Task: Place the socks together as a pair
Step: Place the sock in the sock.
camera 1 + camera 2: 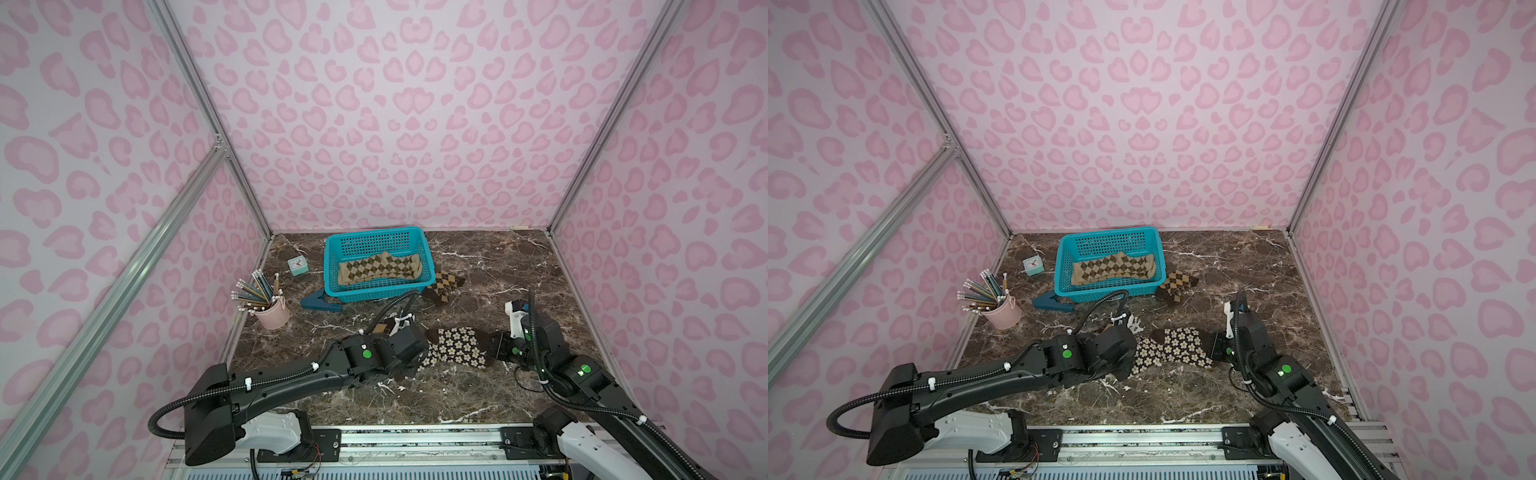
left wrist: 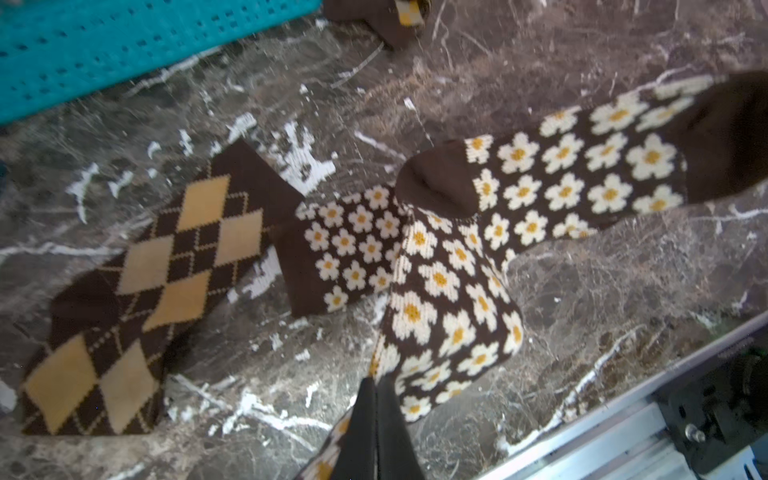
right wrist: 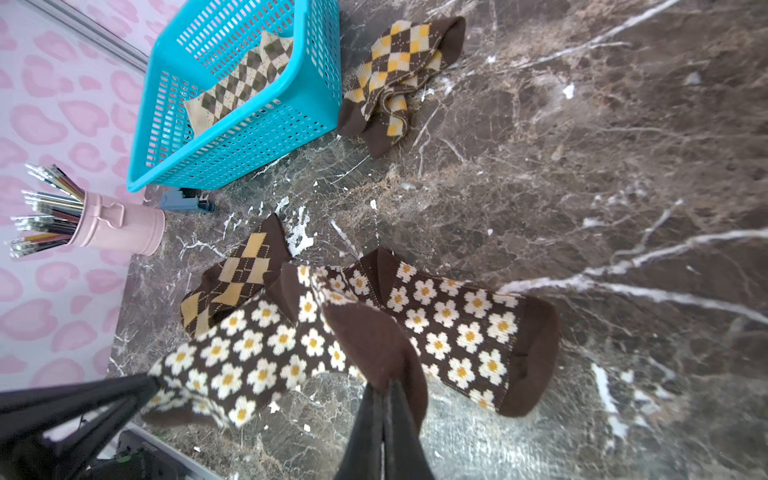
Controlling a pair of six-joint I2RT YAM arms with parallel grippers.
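Glossy brown veined marble table [image 1: 519, 266], pink-spotted walls [image 1: 415, 137].
Left gripper [image 2: 376, 419] and right gripper [image 3: 384, 401] both pinch the knit flowered sock [image 3: 257, 357].

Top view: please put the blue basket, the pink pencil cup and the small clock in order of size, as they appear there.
1. blue basket, clearly the largest.
2. pink pencil cup.
3. small clock, the smallest. It stands a little farther from the camera than the cup, but the difference looks real.
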